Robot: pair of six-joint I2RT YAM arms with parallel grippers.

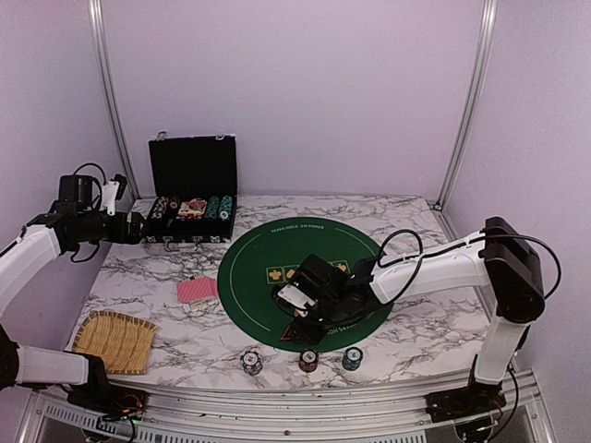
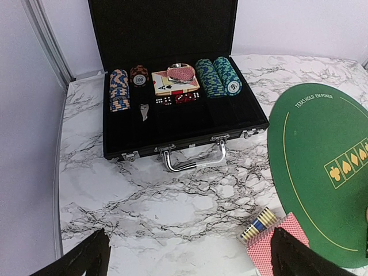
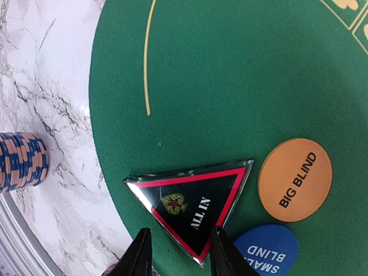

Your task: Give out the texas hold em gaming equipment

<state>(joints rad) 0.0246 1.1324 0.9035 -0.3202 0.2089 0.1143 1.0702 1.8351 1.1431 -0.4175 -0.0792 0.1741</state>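
Plastic, I'd guess: the glossy dark triangular "ALL IN" marker button (image 3: 190,201) lies flat near the edge of the round green felt mat (image 3: 230,86). It looks light, stiff and slick, so pinch it across two edges at a corner. The right claw (image 3: 179,256) straddles one corner, part-open, not pinching. The left claw (image 2: 190,261) gapes empty. The right claw's fingertips are in view.

I see right arm (image 1: 443,268) stretched across green felt mat (image 1: 249,268), right gripper (image 1: 303,327) low at its near edge. Left gripper (image 1: 138,228) hovers beside open black chip case (image 1: 192,166). I spot red-backed cards (image 1: 197,290) just left of felt. Three chip stacks (image 1: 308,359) along near edge of marble table (image 1: 416,323); straw mat (image 1: 115,340) near-left.
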